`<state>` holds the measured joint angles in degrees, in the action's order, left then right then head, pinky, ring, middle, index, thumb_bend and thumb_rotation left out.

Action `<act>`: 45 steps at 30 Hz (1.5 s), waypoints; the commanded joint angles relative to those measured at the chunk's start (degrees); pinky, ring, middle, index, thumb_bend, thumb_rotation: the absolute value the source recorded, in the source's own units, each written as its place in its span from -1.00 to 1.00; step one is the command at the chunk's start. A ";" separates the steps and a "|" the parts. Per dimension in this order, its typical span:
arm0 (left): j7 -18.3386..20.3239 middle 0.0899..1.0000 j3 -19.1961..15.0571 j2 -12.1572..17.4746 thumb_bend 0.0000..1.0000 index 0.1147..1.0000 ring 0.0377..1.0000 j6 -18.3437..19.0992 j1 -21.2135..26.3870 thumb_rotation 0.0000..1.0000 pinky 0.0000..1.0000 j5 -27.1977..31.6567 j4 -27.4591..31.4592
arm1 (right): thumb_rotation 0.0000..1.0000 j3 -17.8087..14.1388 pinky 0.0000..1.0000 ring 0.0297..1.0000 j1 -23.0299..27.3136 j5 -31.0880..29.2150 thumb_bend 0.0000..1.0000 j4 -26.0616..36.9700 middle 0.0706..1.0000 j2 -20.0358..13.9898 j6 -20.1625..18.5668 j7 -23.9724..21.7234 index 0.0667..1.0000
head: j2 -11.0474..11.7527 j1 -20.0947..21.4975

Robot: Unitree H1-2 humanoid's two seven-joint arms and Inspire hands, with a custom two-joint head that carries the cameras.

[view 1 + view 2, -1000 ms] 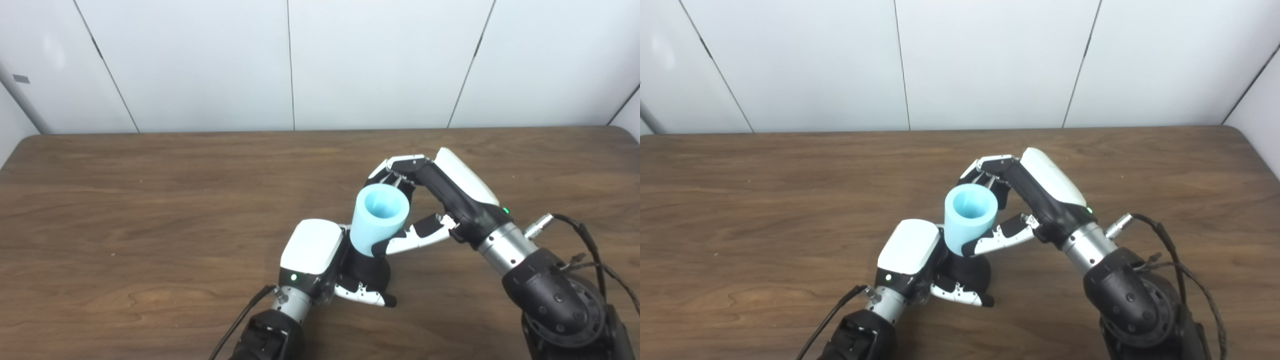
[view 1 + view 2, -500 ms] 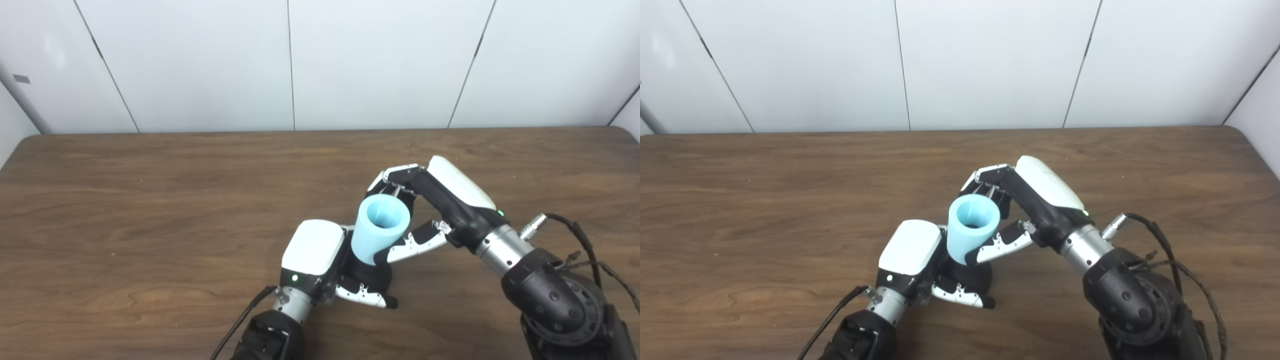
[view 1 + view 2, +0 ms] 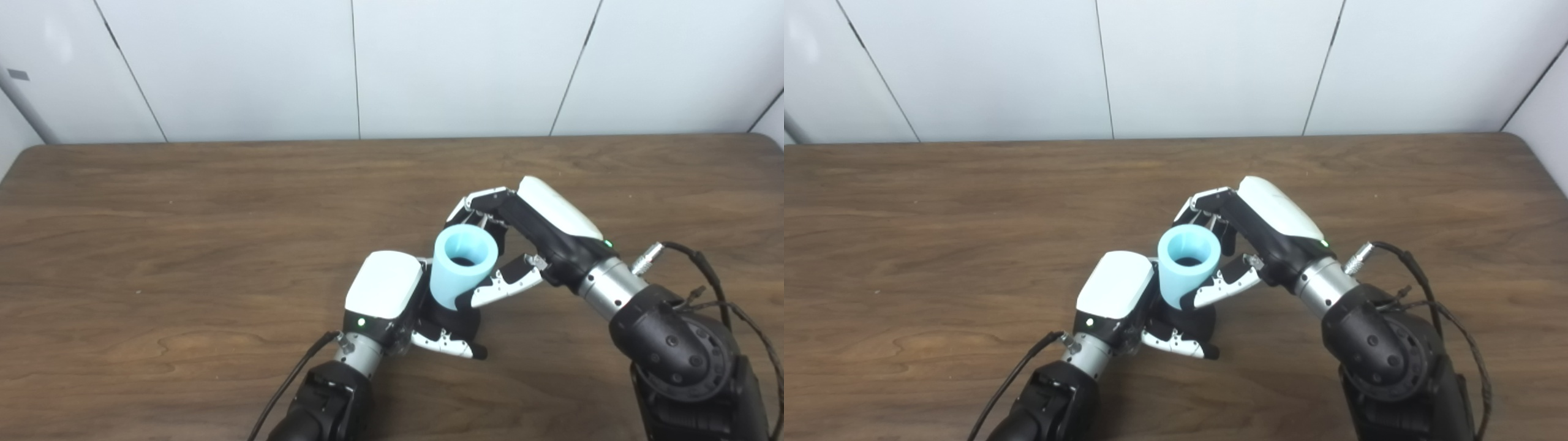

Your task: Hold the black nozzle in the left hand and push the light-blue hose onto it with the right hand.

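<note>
Left hand: the left hand point(image 3: 384, 294) rests low on the worktop point(image 3: 184, 245), fingers point(image 3: 444, 346) curled around the black nozzle point(image 3: 453, 318), clamped on it.
Nozzle: near the worktop's middle, toward the near edge; only its dark lower body shows below the hose, with a dark patch visible down the hose bore.
Right hand: the right hand point(image 3: 527, 239) comes in from the right, fingers point(image 3: 474, 211) behind the light-blue hose point(image 3: 462, 266) and thumb across its near side, clamped on it.
Key relation: the hose stands directly above the nozzle, long axis nearly upright, leaning slightly to the right, lower end meeting the nozzle top.
Seating: how far the hose is pushed on cannot be told.
Next move, as a judgement: a downward press along the hose axis, left hand bracing.
Room: open worktop all around; the two hands touch or nearly touch beside the hose.
</note>
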<state>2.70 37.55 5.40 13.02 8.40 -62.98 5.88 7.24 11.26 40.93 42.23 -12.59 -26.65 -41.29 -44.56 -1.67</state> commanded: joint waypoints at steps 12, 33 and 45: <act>6.21 -0.22 2.09 1.04 0.05 -0.17 -0.30 0.19 -3.73 -1.00 -0.42 0.57 -2.66 | 0.06 -1.86 0.61 0.85 -1.37 1.87 0.80 4.38 0.77 -0.42 -0.07 0.81 0.79 | 0.29 0.56; 5.89 -0.19 1.94 1.65 0.05 -0.17 -0.32 -0.20 -3.50 -1.00 -0.44 0.57 -2.93 | 0.98 -3.94 1.00 0.96 -7.88 0.30 0.22 7.64 0.85 -8.00 20.33 13.27 0.77 | 0.48 1.21; 6.37 -0.24 1.81 1.84 0.05 -0.17 -0.30 -0.08 -3.50 -1.00 -0.43 1.00 -2.77 | 1.00 -2.24 1.00 1.00 -7.86 0.45 0.37 12.15 0.91 -9.81 21.79 4.31 0.77 | 0.28 1.35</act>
<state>2.87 37.56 5.65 12.93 8.33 -62.62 6.06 5.33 2.55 41.58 52.44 -21.54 -6.24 -37.10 -44.21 -0.26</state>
